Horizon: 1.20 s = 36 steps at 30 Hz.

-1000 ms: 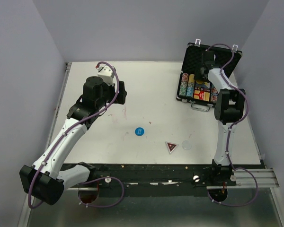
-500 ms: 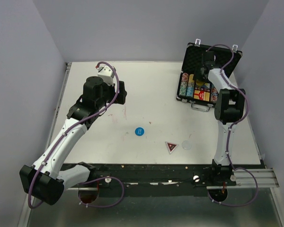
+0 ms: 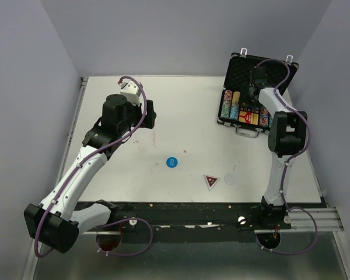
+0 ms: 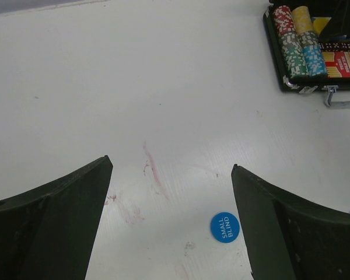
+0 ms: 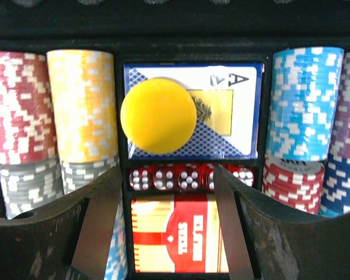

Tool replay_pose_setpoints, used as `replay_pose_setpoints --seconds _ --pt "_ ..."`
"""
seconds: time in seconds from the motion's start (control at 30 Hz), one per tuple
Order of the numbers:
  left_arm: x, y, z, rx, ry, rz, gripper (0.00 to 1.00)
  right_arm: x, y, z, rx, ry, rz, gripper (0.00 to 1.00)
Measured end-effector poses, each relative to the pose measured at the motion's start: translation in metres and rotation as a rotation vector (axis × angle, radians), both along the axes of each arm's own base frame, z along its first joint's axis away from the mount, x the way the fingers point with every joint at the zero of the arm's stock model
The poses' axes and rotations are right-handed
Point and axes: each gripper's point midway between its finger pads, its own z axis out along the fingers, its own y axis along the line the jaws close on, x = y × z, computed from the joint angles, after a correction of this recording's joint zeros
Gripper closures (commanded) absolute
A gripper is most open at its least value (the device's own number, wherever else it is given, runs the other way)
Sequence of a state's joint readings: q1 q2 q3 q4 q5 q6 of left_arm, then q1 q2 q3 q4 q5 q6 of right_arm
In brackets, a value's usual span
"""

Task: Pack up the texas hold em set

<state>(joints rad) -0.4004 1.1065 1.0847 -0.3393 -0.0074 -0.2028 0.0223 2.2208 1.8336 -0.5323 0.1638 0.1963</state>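
The black briefcase (image 3: 240,69) stands open at the back right with its lid upright. It holds rows of poker chips (image 5: 81,105), a blue card deck (image 5: 236,114), a row of red dice (image 5: 186,178) and a red card deck (image 5: 175,239). A yellow round disc (image 5: 158,115) lies on the blue deck. My right gripper (image 5: 168,175) hangs open and empty just above the dice, near the yellow disc. My left gripper (image 4: 170,166) is open and empty above the bare table, left of centre. A blue "SMALL BLIND" disc (image 4: 224,227) lies on the table.
A red triangular disc (image 3: 210,181) and a white round disc (image 3: 230,179) lie on the table near the front, right of the blue disc (image 3: 171,161). The case's handle (image 3: 249,132) sticks out toward the front. Grey walls close in the table on three sides.
My right arm has shifted slightly to the right over the case. The left arm and the discs on the table have not moved.
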Motion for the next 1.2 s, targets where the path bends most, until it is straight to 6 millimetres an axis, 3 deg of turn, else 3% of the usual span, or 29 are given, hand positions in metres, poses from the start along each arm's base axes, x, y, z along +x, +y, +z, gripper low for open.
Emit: replay_pose_setpoints --seconds 0.3,0.47,0.53,0.7,0.9,1.07,1.2 --pt "-0.001 0.000 0.001 -0.002 -0.003 0.000 0.01 -0.037 0.016 0.045 0.026 -0.055 0.037 0.29" --pt "0.000 0.001 0.001 -0.013 0.001 -0.003 0.01 -0.058 0.048 0.074 0.072 -0.107 0.108 0.29" --pt "0.001 0.003 0.001 -0.025 0.006 -0.001 0.01 -0.064 0.069 0.083 0.091 -0.119 0.151 0.29" --pt "0.004 0.012 0.002 -0.050 0.016 0.020 0.01 -0.087 0.147 0.091 0.113 -0.116 0.315 0.30" --pt "0.009 0.025 0.003 -0.078 0.023 0.052 0.01 -0.146 0.236 0.064 0.140 -0.024 0.508 0.30" --pt "0.015 0.039 0.000 -0.083 0.032 0.093 0.01 -0.199 0.289 0.042 0.150 0.049 0.629 0.30" --pt "0.016 0.041 0.000 -0.082 0.032 0.100 0.01 -0.234 0.324 0.035 0.158 0.074 0.712 0.30"
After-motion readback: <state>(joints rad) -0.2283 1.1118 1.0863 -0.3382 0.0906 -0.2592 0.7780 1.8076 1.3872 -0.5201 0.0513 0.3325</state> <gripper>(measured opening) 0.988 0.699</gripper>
